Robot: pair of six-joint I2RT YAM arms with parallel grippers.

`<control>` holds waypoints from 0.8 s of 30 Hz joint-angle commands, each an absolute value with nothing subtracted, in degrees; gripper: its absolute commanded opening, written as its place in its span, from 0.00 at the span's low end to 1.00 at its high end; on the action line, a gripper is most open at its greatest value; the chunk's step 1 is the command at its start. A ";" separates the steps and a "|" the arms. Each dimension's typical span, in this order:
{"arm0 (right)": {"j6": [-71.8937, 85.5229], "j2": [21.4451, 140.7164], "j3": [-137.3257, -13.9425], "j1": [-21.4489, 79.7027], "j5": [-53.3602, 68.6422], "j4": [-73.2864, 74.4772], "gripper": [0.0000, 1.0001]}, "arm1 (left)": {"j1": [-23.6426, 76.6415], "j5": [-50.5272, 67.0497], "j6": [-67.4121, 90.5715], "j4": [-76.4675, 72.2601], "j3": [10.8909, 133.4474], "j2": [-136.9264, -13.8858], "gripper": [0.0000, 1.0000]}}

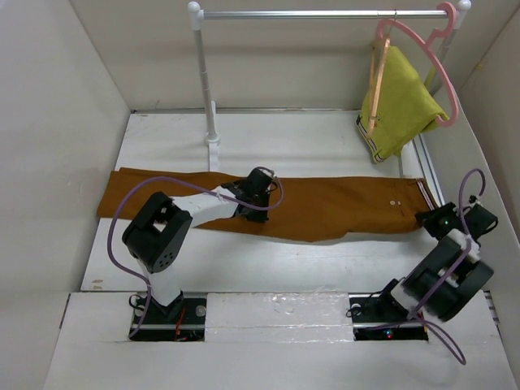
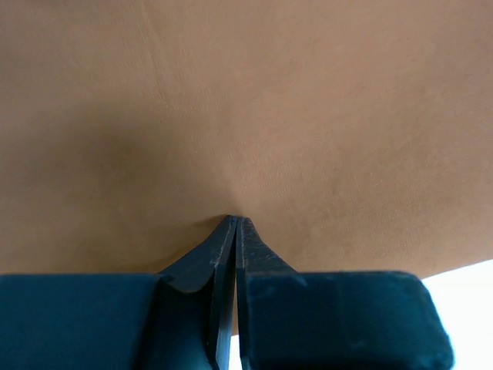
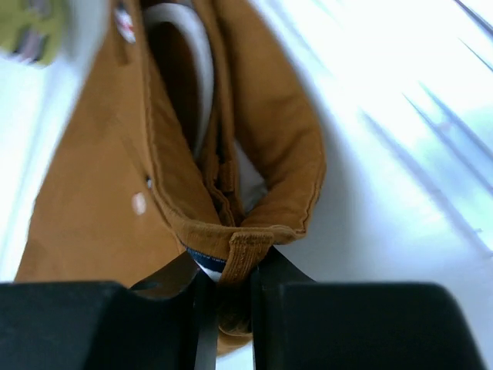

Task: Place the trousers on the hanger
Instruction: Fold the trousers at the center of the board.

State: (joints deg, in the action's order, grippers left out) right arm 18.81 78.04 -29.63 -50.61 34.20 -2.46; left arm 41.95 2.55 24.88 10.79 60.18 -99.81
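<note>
Evidently, the left gripper (image 2: pixel 235 221) pinches the trousers (image 1: pixel 333 208) mid-leg and the right gripper (image 3: pixel 231 266) clamps the waistband, ready to lift toward the far hanger (image 1: pixel 376 81).

From the base at the near-left edge of the table (image 1: pixel 309 262), stretched away and rightward with the left arm (image 1: pixel 175 223): elbow block low, pale forearm slanting toward mid-table. At the left gripper (image 1: pixel 258 188): pointed down, closed fully, fingertips (image 2: pixel 254 247) pressed together on the trousers (image 1: pixel 341 207), cloth puckered at the tips. From the near-right base, folded back on itself with the right arm (image 1: pixel 445 272), wrist out by the table's right edge. At the right gripper (image 1: pixel 431 218): drawn nearly together, pinching the waistband end between the fingers (image 3: pixel 285 271), a belt loop in the narrow gap.
</note>
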 commanded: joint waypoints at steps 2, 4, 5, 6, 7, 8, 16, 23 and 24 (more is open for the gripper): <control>15.21 58.58 -33.04 -41.26 32.98 11.19 0.00 | 42.01 0.62 24.17 11.25 57.83 -99.76 0.00; 14.85 51.54 -36.81 -36.50 29.81 16.50 0.00 | 42.01 0.62 24.69 11.34 57.31 -99.84 0.00; 14.16 48.55 -39.09 -33.86 26.92 23.75 0.00 | 42.01 0.62 24.70 11.34 57.30 -100.02 0.00; 13.37 48.17 -41.37 -28.53 25.42 27.21 0.00 | 42.01 0.62 24.70 11.16 56.96 -100.11 0.00; 13.79 47.56 -44.53 -25.61 24.18 29.33 0.00 | 42.01 0.53 24.78 11.25 56.78 -100.19 0.00; 14.23 45.72 -45.87 -23.23 22.17 32.75 0.00 | 42.01 1.14 24.79 10.99 56.60 -100.28 0.00; 18.72 39.81 -61.77 -5.11 12.74 46.83 0.00 | 44.73 4.48 26.28 7.47 54.49 -102.04 0.00; 18.54 44.99 -68.81 6.58 19.41 40.02 0.00 | 53.52 -1.67 32.33 8.52 58.35 -105.02 0.00; 17.67 46.91 -73.69 11.03 19.60 38.69 0.00 | 55.44 -1.58 35.22 9.13 60.97 -107.81 0.00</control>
